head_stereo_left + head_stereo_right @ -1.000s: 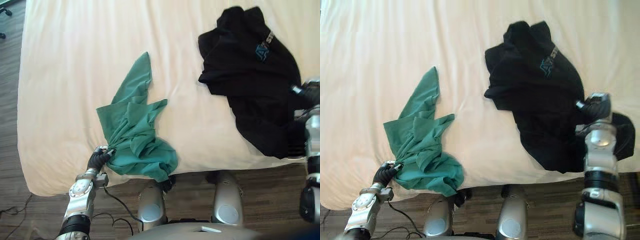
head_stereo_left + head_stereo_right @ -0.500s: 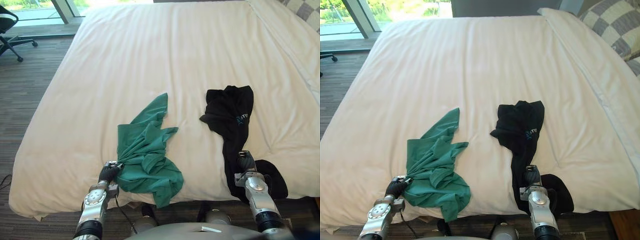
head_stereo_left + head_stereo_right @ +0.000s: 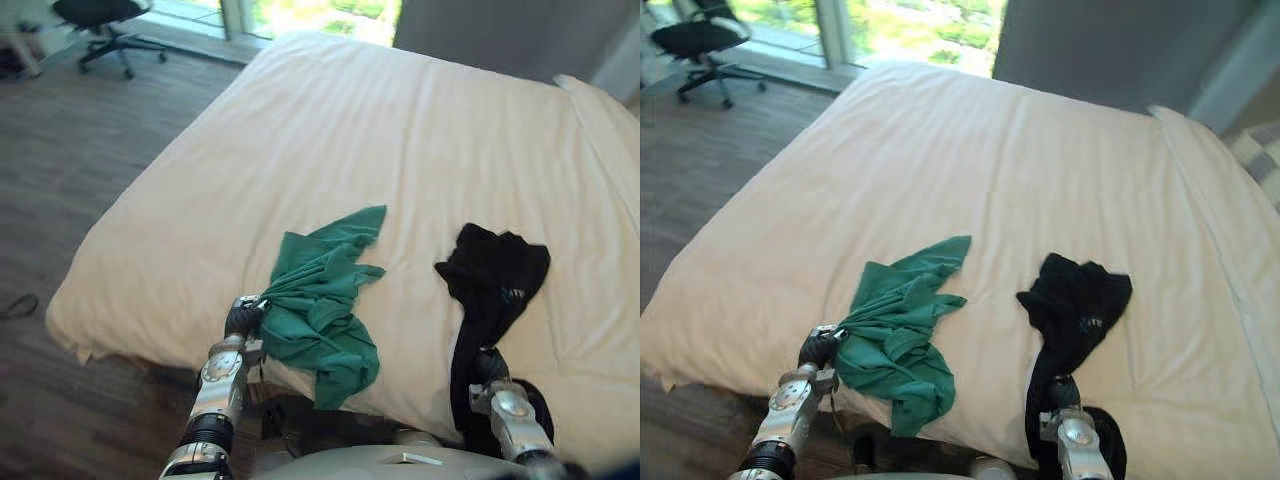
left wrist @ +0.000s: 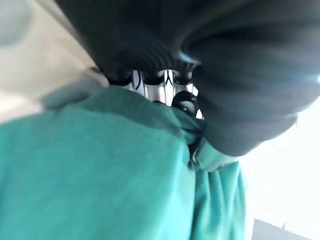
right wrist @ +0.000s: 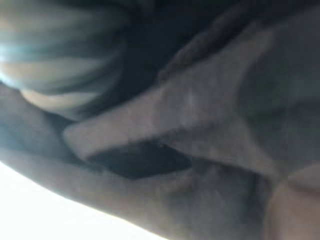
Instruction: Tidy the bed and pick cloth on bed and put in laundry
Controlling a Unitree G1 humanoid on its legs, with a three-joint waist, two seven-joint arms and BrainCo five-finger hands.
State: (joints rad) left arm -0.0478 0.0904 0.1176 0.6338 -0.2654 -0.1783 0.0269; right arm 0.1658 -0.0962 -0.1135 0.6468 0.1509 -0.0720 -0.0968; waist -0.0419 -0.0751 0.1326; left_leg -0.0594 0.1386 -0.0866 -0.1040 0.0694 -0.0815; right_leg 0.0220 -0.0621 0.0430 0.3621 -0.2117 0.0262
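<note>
A green cloth (image 3: 322, 302) lies bunched at the near edge of the white bed (image 3: 300, 130), one end drooping over the side. My left hand (image 3: 243, 320) is shut on its left corner; in the left wrist view the curled fingers (image 4: 165, 85) pinch the green cloth (image 4: 90, 170). A black cloth (image 3: 1077, 303) lies to the right, drawn into a long strip that runs to the bed's edge. My right hand (image 3: 1060, 392) is shut on its near end, and dark folds of the black cloth (image 5: 200, 125) show in the right wrist view.
The bed's near edge runs just past both hands, with dark wood floor (image 3: 60, 200) on the left. A black office chair (image 3: 698, 40) stands by the window at far left. A checked pillow (image 3: 1258, 152) sits at the bed's far right.
The camera has swung and pulled back, so more of the room shows. The green cloth still lies at the near edge, and the black one has been pulled into a narrower strip.
</note>
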